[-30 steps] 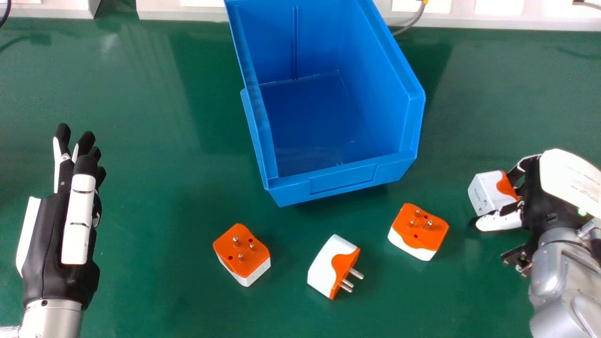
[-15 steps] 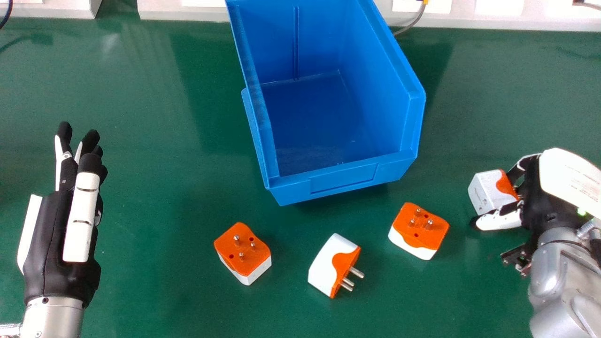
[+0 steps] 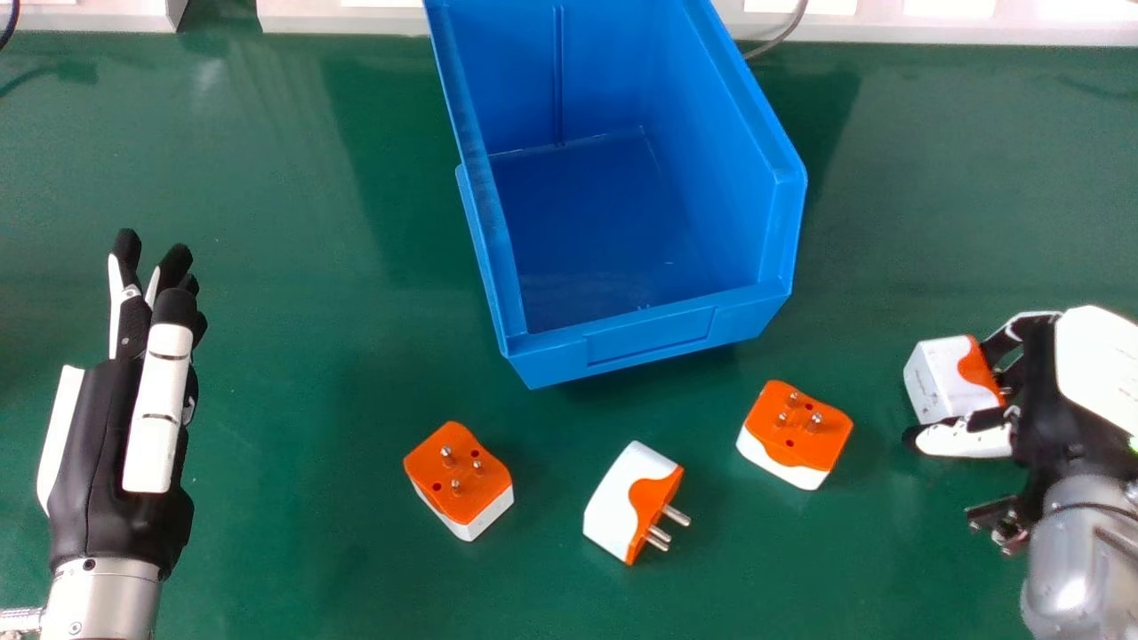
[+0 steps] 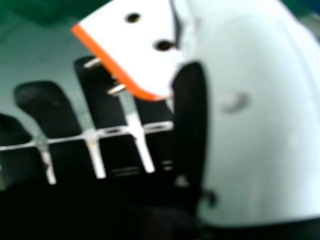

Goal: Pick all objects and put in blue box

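A green table [image 3: 293,569] is used as the work surface. Light grey panels [image 3: 978,34] are set along its far edge. A blue box [image 3: 649,338] is placed on the table, open at the top, with its lowered front turned toward the near side. A recessed rectangular label area is moulded into that front.

The left hand [image 3: 102,444] is positioned at the left of the head view, over the table, with its fingers extended and slightly spread. The right hand [image 3: 1053,409] is located at the right, well apart from the box. One plug adapter [image 3: 942,382] is pinched between its thumb [image 4: 190,115] and fingers, with the orange side turned toward the palm.

Three further adapters are laid out on the table, in front of the box. The left adapter [image 3: 458,476] and the right adapter [image 3: 794,434] are seated with the orange face and pins upward. The middle adapter [image 3: 613,502] is laid on its side, pins pointed to the right. Round holes [image 4: 164,45] are seen in the white face of the pinched adapter. Faint marks are carried on a white face of that adapter in the head view; these are too small to be read.
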Available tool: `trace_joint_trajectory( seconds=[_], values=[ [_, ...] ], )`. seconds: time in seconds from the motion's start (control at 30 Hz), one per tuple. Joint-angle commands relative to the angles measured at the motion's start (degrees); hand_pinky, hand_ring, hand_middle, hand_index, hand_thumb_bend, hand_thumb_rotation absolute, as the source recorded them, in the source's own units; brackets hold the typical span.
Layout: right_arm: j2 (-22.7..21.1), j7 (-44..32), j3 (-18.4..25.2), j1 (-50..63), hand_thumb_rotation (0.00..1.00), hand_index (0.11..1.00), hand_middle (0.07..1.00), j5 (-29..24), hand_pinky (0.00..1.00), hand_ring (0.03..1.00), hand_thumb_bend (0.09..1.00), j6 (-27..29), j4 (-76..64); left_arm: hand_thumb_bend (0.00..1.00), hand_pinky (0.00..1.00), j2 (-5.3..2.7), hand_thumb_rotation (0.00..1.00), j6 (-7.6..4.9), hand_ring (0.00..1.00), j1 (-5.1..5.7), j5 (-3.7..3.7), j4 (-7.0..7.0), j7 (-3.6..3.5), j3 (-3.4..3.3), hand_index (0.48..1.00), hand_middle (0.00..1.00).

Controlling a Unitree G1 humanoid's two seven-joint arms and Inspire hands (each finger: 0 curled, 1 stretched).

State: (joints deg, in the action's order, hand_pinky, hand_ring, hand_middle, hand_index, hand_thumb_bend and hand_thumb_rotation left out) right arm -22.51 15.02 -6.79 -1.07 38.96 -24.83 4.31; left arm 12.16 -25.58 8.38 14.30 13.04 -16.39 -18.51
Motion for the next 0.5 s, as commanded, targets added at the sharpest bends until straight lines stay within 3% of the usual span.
trace_joint_trajectory(
  seconds=[0.0,0.3,0.47],
  values=[
    [0.2,1.98,1.97,1.33,0.14,0.469,0.174,0.16,0.07,0.115,0.488,1.69,-5.59,0.59,1.0,0.84,0.9,-0.71,1.0,-0.19,0.26,-0.31,-0.12,-0.64,0.995,1.0],
    [1.85,2.89,3.72,8.81,0.14,0.469,0.109,2.08,0.03,0.065,0.488,4.17,-20.32,0.6,1.0,0.8,0.91,-0.5,1.0,-0.06,-0.02,-0.69,0.3,-0.63,0.989,0.99],
    [2.55,0.68,3.82,13.03,0.14,0.469,0.109,3.4,0.03,0.064,0.484,4.95,-28.98,0.59,1.0,0.86,0.91,-1.01,1.0,-0.29,0.17,-0.26,-0.05,-0.71,0.992,0.99]
  ],
)
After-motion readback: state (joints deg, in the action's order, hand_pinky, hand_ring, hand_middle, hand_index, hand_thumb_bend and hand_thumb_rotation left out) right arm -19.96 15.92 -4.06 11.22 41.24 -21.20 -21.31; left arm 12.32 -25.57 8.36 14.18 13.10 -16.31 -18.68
